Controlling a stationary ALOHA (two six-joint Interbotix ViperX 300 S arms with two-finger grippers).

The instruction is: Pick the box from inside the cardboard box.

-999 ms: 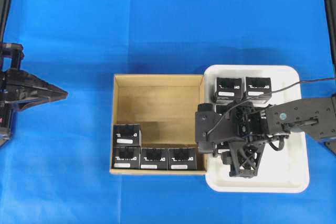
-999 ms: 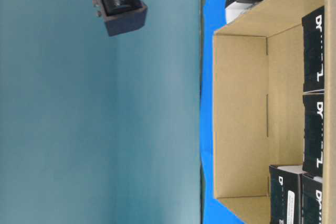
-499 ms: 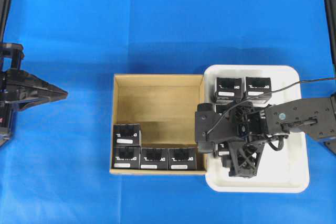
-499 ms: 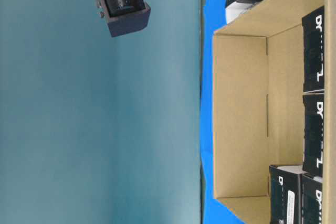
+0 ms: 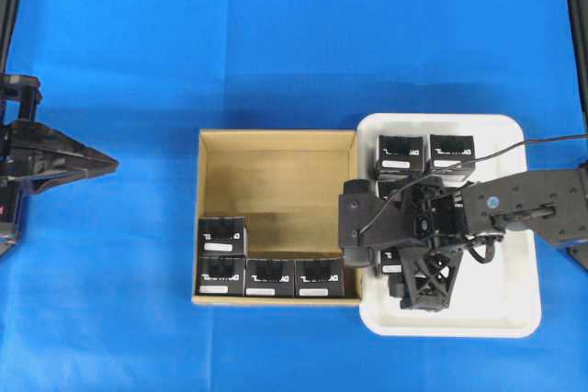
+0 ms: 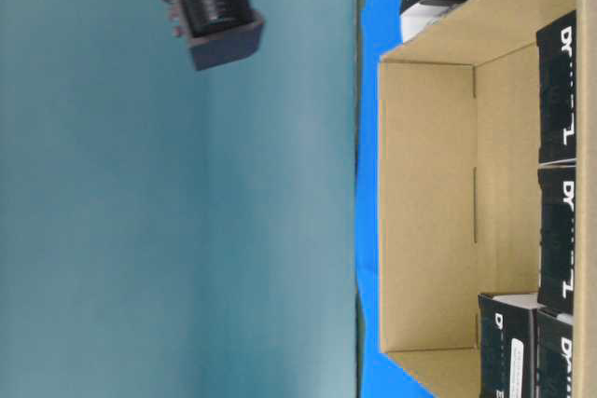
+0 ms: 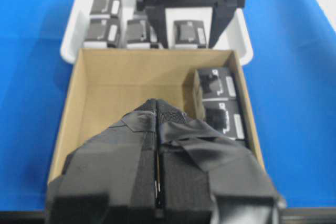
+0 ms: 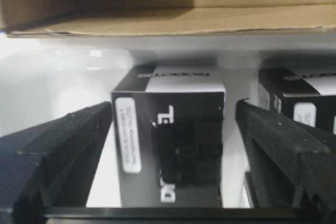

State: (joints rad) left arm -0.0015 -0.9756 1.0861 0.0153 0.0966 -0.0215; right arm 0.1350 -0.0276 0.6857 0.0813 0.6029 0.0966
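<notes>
Right wrist view: the right gripper [image 8: 168, 145] stands released, its two padded fingers [image 8: 63, 145] spread wide on either side of a black box [image 8: 170, 129] without touching it. That box rests in the white tray [image 8: 52, 87], just beside the wall of the cardboard box [image 8: 168, 3]. A second black box [image 8: 302, 103] sits to its right.

Overhead view: the right gripper [image 5: 424, 274] hangs over the tray [image 5: 514, 319], which touches the right wall of the cardboard box [image 5: 276, 140]. Four black boxes [image 5: 270, 277] remain inside the cardboard box, along its near-left corner.

The left gripper [image 5: 101, 164] is clenched, holds nothing, and stays well apart at the left edge high above the blue cloth [image 5: 276, 52].
</notes>
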